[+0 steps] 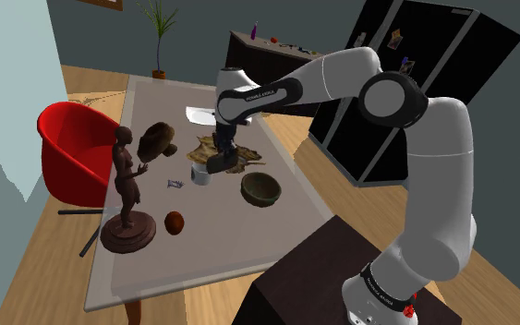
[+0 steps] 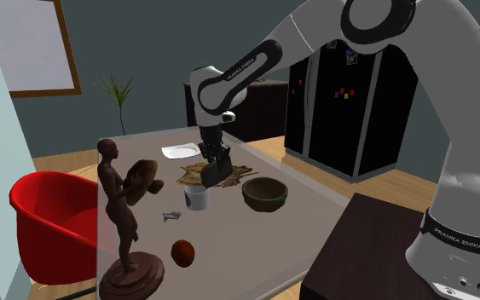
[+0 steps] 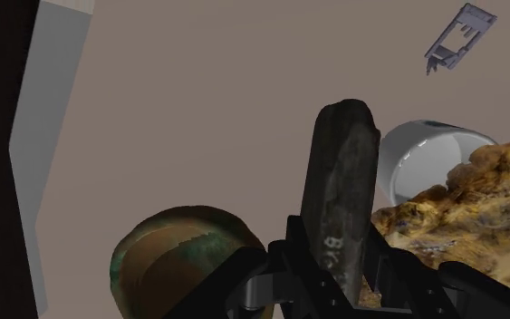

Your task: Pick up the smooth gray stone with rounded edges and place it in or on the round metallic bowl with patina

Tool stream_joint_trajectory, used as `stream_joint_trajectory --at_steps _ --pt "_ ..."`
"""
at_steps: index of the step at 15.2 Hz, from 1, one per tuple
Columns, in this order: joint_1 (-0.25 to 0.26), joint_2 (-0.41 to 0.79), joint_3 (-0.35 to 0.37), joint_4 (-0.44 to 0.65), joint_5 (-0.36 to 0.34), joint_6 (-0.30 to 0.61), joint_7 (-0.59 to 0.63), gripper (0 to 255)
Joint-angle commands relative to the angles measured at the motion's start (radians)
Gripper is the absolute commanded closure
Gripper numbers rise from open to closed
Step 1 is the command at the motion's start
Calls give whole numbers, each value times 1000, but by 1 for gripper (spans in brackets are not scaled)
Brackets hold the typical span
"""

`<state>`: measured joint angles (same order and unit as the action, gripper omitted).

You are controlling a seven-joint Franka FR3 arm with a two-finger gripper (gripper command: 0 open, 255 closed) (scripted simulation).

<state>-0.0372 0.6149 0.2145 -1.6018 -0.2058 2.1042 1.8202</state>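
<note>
Several things share the long table (image 1: 230,245), and I take them from the shoulder view's left. Off its nine o'clock side stands a red chair (image 1: 75,148). On the top come a dark statue (image 1: 126,198), a brown ball (image 1: 174,222) at the statue's four o'clock, and then a white cup (image 1: 199,174). Just beside the cup, at its two o'clock, hangs my gripper (image 1: 222,155), clenched on the gray stone (image 1: 222,166). The stone looks clear of the tabletop, at the edge of a crumpled golden-brown mat (image 1: 204,146). Further right, near the stone at about its four o'clock, sits the round bowl (image 1: 260,188), greenish, with nothing in it.

In the wrist view the stone reaches well past my fingers (image 3: 381,263). It is a dark, flat-sided slab, and I grip it by one narrow end with its broad faces against the pads. I judge it stiff and dense, heavy for its bulk and not at all fragile. Its smooth faces are likely slippery. With so much of it beyond the fingertips, a quick swing could make it pivot or slide in the grip. A hold nearer its middle, across those same flat faces, would be steadier. With the grip as it is, the carry calls for a firm squeeze and a slow sweep toward the bowl. The stone will not break, but dropped from height it could knock or tip the bowl, so it is best let go low inside the rim.
</note>
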Motion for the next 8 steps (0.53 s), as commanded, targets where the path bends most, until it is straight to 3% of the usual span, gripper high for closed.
stream_joint_trajectory --at_steps 1,3,8 --pt "-2 -20 3 1 5 -21 -3 255" --pt "-2 -28 5 4 7 -32 -5 255" --pt "-84 -171 -3 -212 25 49 -78 255"
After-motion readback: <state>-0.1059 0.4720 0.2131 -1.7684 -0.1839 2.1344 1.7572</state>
